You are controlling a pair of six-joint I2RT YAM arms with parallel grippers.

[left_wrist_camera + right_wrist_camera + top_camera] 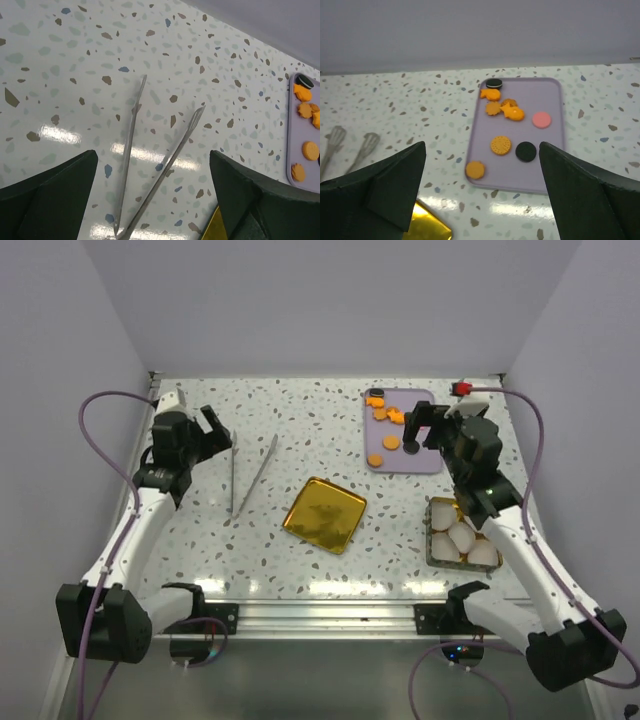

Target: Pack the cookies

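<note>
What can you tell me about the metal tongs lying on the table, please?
The tongs look like slim, silvery polished metal: two thin arms joined at the near end and splayed into a narrow V pointing away from the robot. In the right wrist view their far tips look widened and slotted. They lie flat on the speckled table, left of the gold lid and apart from it. The left gripper hovers near them, its fingers open on either side; nothing but the table seems to touch them.

Both arms are stretched forward; the left gripper (218, 428) and the right gripper (424, 428) have jaws wide apart, holding nothing.
</note>
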